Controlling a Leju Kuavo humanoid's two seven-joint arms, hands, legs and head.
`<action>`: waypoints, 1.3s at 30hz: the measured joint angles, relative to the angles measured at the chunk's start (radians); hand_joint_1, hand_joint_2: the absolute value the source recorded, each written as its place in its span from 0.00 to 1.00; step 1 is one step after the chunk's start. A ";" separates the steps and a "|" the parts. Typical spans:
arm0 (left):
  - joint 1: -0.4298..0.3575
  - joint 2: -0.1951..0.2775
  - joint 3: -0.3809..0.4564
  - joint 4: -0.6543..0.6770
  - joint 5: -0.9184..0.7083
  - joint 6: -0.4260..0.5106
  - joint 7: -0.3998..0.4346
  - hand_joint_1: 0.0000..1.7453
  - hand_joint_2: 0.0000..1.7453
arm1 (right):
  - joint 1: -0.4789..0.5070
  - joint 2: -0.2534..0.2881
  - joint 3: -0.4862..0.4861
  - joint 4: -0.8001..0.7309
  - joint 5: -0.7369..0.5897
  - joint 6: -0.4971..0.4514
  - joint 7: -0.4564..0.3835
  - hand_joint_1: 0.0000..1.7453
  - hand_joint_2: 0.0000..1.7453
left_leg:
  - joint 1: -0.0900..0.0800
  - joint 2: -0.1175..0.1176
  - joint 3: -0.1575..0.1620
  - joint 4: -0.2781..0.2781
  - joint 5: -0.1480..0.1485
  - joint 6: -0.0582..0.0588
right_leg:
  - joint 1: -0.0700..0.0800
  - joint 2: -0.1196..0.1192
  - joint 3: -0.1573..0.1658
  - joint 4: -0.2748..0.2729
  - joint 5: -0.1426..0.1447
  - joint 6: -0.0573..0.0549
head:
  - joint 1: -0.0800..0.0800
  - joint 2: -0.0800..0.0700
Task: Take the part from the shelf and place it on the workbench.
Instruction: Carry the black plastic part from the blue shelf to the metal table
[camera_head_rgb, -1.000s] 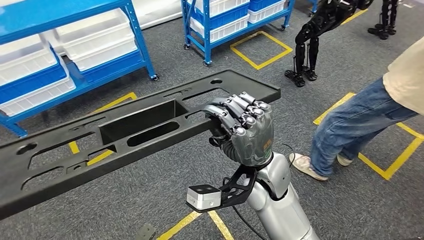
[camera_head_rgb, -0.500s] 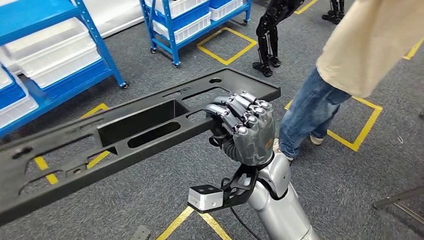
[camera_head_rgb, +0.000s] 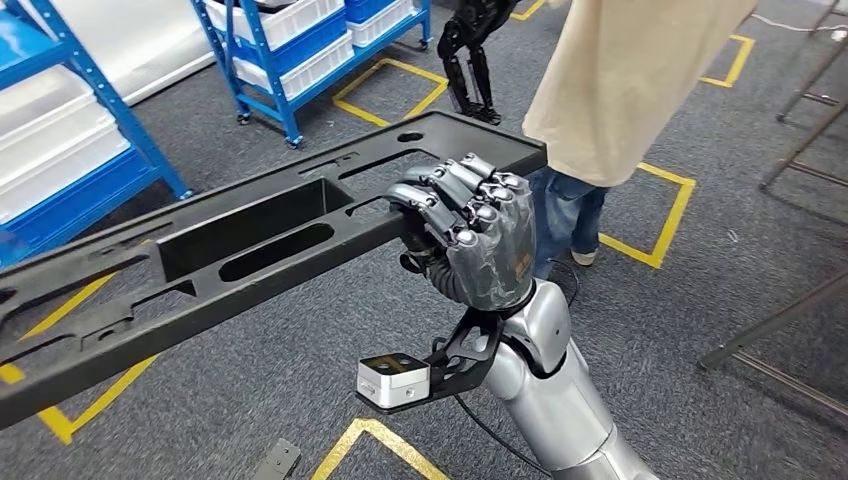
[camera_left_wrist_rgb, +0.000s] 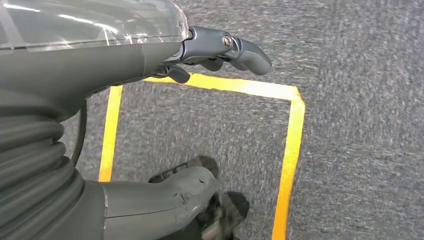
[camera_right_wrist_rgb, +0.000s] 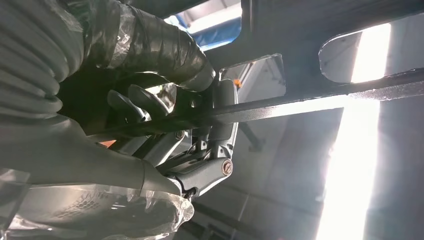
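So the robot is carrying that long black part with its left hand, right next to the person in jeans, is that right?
Not quite: the right hand grips the long black part, as the head view shows. The left hand holds nothing and hangs over the carpet in the left wrist view. The person in jeans does stand close by.

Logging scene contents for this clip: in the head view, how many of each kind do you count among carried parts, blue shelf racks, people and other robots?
Long black slotted plastic part, held by the right hand: 1
Blue metal shelf racks: 2
Person in beige top: 1
Black humanoid robot legs: 1
Total: 5
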 joint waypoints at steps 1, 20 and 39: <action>-0.002 0.000 0.000 0.000 -0.002 0.002 0.002 0.00 1.00 | -0.008 0.001 0.006 0.003 0.004 0.000 0.006 1.00 1.00 | -0.001 -0.023 0.027 -0.060 0.023 0.005 | -0.003 0.017 -0.004 -0.001 0.004 0.007 | 0.000 0.000; 0.007 -0.038 0.010 0.001 0.002 0.015 0.028 0.00 1.00 | -0.030 -0.003 0.033 0.035 0.032 0.000 0.025 1.00 1.00 | -0.003 0.116 0.062 -0.119 0.016 -0.003 | 0.004 -0.118 0.009 -0.017 -0.004 0.011 | 0.000 0.000; 0.009 -0.046 0.010 0.002 -0.013 0.015 0.046 0.00 1.00 | -0.034 -0.018 0.043 0.039 0.064 -0.001 0.053 1.00 1.00 | 0.006 0.038 0.057 -0.156 0.062 0.038 | -0.001 -0.071 -0.100 0.184 -0.102 0.047 | 0.002 0.000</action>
